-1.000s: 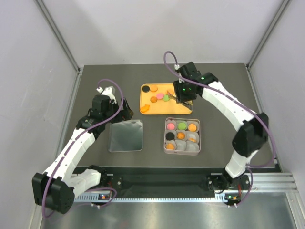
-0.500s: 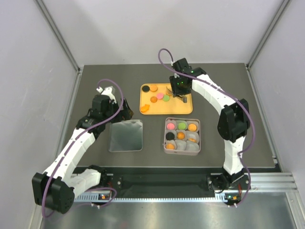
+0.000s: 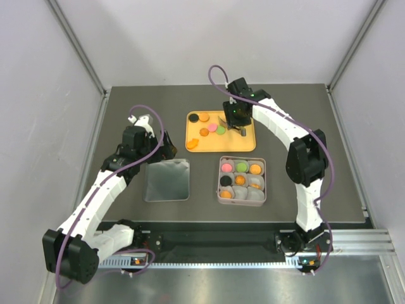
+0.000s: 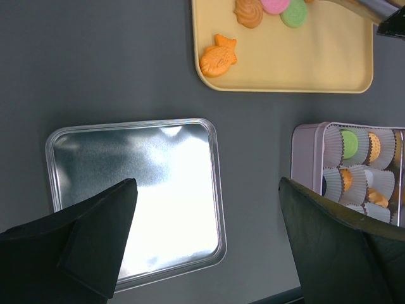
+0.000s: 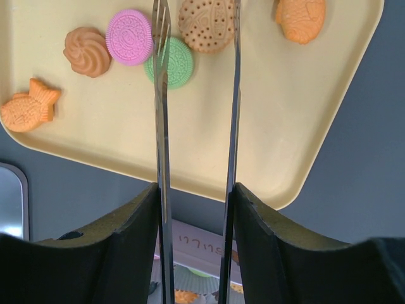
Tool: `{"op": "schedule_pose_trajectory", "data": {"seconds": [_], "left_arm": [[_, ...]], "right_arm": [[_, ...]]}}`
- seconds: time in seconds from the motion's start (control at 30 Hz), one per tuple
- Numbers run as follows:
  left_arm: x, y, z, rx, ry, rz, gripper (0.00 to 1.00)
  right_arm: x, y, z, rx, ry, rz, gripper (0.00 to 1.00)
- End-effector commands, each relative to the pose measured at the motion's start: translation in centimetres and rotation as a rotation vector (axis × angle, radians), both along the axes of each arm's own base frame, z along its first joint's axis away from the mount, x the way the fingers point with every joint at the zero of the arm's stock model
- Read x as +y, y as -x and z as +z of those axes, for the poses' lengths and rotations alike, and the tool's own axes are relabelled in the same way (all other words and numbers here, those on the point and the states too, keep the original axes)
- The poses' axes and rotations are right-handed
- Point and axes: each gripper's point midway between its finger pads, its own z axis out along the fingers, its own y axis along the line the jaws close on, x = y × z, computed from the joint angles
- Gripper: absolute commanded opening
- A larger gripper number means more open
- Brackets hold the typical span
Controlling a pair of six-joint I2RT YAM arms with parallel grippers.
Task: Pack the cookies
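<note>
Loose cookies lie on the yellow tray [image 3: 243,142]: a pink one [image 5: 129,37], a green one [image 5: 177,63], a brown dotted one [image 5: 205,25] and an orange fish [image 5: 30,105]. My right gripper [image 5: 196,190] is shut on metal tongs [image 5: 162,126]. The tongs' two blades stand apart over the tray, on either side of the brown dotted cookie. The square tin [image 3: 219,190] in front of the tray holds several cookies in paper cups. My left gripper [image 4: 207,183] hangs open over the back edge of the silver lid [image 4: 139,190], with nothing in it.
The silver lid [image 3: 167,180] lies flat left of the tin. Another orange fish cookie [image 5: 300,19] sits near the tray's far corner. Grey walls close in the table on three sides.
The right arm has swung left and folded its elbow, carrying the tongs toward the middle of the tray. The tongs' blades have spread slightly. The left arm has not moved.
</note>
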Motion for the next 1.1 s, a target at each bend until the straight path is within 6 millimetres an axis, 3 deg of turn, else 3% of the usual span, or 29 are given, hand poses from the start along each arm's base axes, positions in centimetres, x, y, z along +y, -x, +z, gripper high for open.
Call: {"op": "schedule_pose_trajectory", "data": {"seconds": [0.0, 0.5, 1.07], "left_arm": [[0.2, -0.4, 0.6, -0.029, -0.003, 0.008, 0.98], [0.1, -0.5, 0.6, -0.028, 0.0, 0.006, 0.98], [0.0, -0.4, 0.5, -0.024, 0.002, 0.002, 0.98]], "right_arm": [[0.6, -1.8, 1.7, -0.069, -0.045, -0.017, 0.48], [-0.4, -1.9, 0.1, -0.04, 0.004, -0.045, 0.47], [-1.0, -1.5, 2.1, -0.078, 0.008, -0.05, 0.48]]}}
